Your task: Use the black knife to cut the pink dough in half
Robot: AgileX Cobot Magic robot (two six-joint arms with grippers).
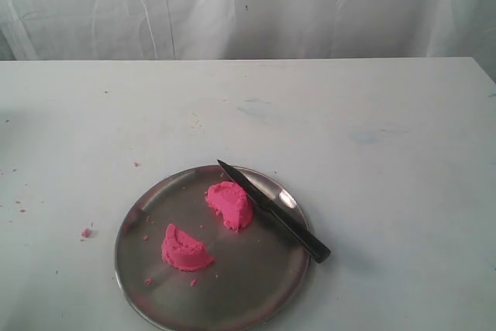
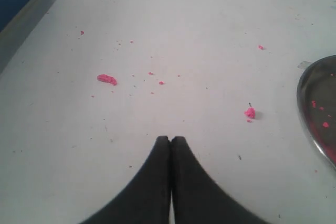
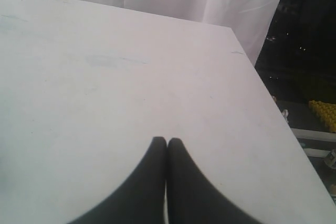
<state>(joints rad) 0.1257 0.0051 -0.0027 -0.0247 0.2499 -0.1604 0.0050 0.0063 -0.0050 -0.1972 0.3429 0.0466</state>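
The pink dough lies in two half-dome lumps on a round steel plate (image 1: pixel 139 269): one lump (image 1: pixel 230 205) near the plate's middle, the other (image 1: pixel 184 249) toward its front left. The black knife (image 1: pixel 271 209) rests across the plate's right side, tip near the far rim, handle over the front right rim. Neither arm shows in the exterior view. My left gripper (image 2: pixel 171 139) is shut with nothing in it, over bare table beside the plate's rim (image 2: pixel 303 103). My right gripper (image 3: pixel 167 140) is shut and empty above bare table.
Pink crumbs (image 2: pixel 106 79) lie scattered on the white table left of the plate, one bigger bit (image 2: pixel 249 112) near the rim. The table's right edge (image 3: pixel 273 98) drops off close to the right gripper. A white curtain (image 1: pixel 248 5) hangs behind.
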